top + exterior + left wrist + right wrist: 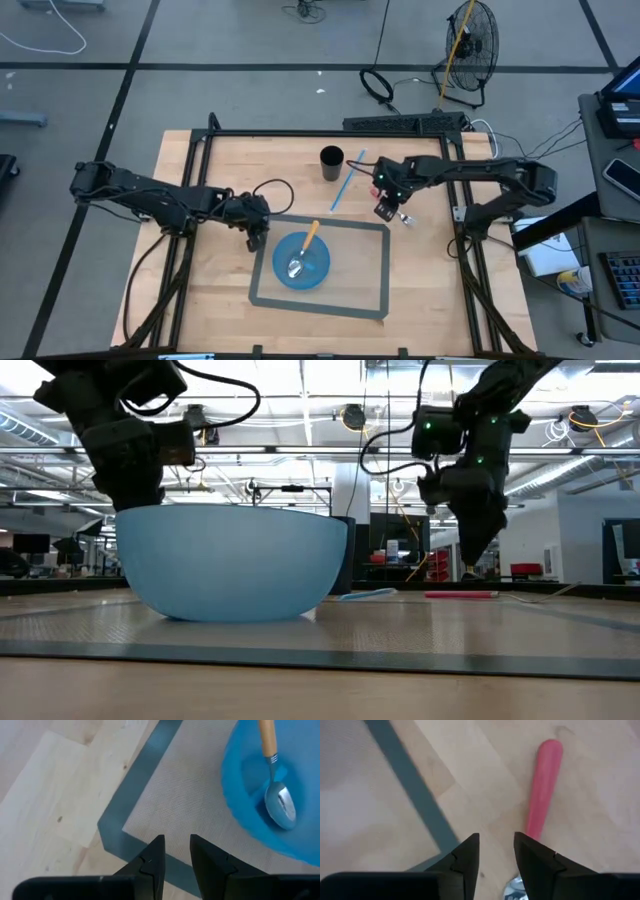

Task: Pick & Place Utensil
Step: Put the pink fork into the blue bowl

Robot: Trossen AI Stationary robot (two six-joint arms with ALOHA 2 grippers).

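Observation:
A blue bowl point(302, 264) stands on a grey mat point(355, 270). A spoon with a wooden handle point(305, 249) lies in it, its metal head on the bowl's floor point(280, 807) and its handle leaning over the far rim. A red-handled utensil point(542, 790) lies flat on the wood just right of the mat's far right corner. My right gripper point(386, 210) hangs above it, open, fingers point(496, 837) over its metal end point(512, 890). My left gripper point(256, 238) is open over the mat's far left corner point(112, 827), beside the bowl.
A black cup point(331, 162) stands near the table's far edge, with a light blue utensil point(343, 187) lying on the wood next to it. A black frame point(330, 132) borders the table. Bare wood lies near the front edge and at both sides.

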